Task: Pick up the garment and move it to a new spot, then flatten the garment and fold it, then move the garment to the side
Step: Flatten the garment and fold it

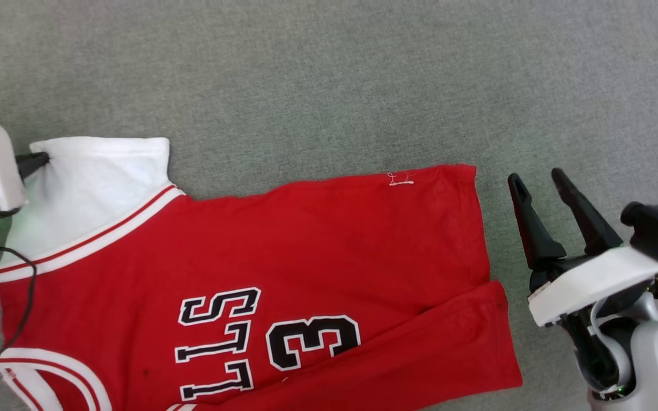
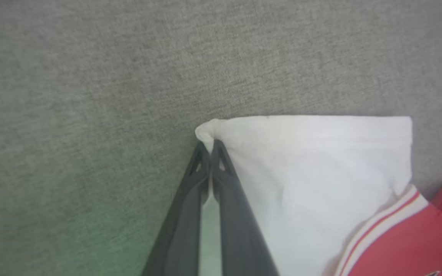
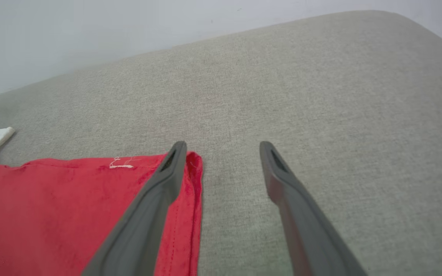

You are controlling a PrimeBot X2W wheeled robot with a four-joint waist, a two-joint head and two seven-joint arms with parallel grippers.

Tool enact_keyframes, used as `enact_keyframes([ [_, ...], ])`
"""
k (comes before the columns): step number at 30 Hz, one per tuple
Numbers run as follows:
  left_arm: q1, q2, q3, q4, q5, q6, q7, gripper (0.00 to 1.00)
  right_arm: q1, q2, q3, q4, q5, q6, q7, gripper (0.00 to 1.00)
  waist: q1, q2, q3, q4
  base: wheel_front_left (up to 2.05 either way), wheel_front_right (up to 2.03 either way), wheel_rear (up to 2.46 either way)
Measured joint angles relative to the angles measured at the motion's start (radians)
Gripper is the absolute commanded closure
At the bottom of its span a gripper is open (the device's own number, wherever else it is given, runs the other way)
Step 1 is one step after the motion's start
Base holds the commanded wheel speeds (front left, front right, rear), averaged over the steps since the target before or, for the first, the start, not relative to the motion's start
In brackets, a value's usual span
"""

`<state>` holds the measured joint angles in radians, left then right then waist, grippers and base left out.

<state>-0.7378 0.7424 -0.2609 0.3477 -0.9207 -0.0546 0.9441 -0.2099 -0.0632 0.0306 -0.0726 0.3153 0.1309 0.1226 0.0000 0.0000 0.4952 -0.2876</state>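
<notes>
The garment [image 1: 283, 257], a red jersey with black-and-white lettering, lies spread on the grey fabric surface, its hem toward the right. Its white sleeve [image 1: 89, 182] points to the upper left. My left gripper [image 2: 207, 147] is shut on the sleeve's far corner [image 2: 205, 130]; in the head view its dark tip [image 1: 35, 162] meets the cloth at the left edge. My right gripper [image 1: 537, 180] stands open just right of the hem corner [image 1: 469, 171], nothing between its fingers. In the right wrist view the right gripper [image 3: 223, 147] has its left finger over the hem [image 3: 194, 168].
Grey upholstery [image 1: 334, 74] stretches beyond the jersey. A pale wall [image 3: 90, 34] rises behind the surface's far edge in the right wrist view. A black cable [image 1: 26, 297] hangs from my left wrist over the jersey's shoulder.
</notes>
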Motion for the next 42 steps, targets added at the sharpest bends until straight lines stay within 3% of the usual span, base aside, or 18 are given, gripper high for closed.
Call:
enact_keyframes([
  [12, -0.049, -0.072, -0.063, -0.018, 0.055, -0.049, -0.115, 1.00, -0.141, -0.081, -0.035, 0.128, 0.135, 0.000, 0.535, 0.00, 0.0001, 0.0000, -0.057, 0.099, 0.00, 0.00, 0.00],
  [24, -0.095, -0.090, -0.119, -0.111, 0.080, -0.068, -0.180, 1.00, -0.285, -0.111, -0.027, 0.229, 0.119, 0.000, 0.775, 0.00, 0.0000, 0.0000, -0.018, 0.190, 0.00, 0.00, 0.00],
  [25, -0.095, -0.089, -0.120, -0.115, 0.080, -0.068, -0.184, 1.00, -0.291, -0.112, -0.027, 0.235, 0.120, 0.000, 0.792, 0.31, -0.0001, 0.0000, -0.016, 0.194, 0.00, 0.00, 0.00],
  [26, -0.095, -0.088, -0.121, -0.117, 0.080, -0.068, -0.189, 1.00, -0.297, -0.114, -0.026, 0.239, 0.124, 0.000, 0.808, 0.70, -0.0001, 0.0000, -0.014, 0.197, 0.00, 0.00, 0.00],
  [27, -0.093, -0.088, -0.123, -0.118, 0.079, -0.069, -0.193, 1.00, -0.300, -0.117, -0.025, 0.240, 0.125, 0.000, 0.819, 1.00, 0.0000, 0.0000, -0.014, 0.200, 0.00, 0.00, 0.00],
  [32, -0.075, -0.084, -0.123, -0.118, 0.073, -0.070, -0.237, 1.00, -0.301, -0.124, -0.012, 0.236, 0.131, 0.000, 0.822, 1.00, 0.0000, 0.0000, -0.030, 0.210, 0.00, 0.00, 0.00],
  [42, 0.062, -0.084, -0.079, -0.138, 0.063, -0.057, -0.395, 1.00, -0.227, -0.150, -0.034, 0.136, 0.102, 0.000, 0.708, 1.00, 0.0000, 0.0000, -0.143, 0.241, 0.00, 0.00, 0.00],
])
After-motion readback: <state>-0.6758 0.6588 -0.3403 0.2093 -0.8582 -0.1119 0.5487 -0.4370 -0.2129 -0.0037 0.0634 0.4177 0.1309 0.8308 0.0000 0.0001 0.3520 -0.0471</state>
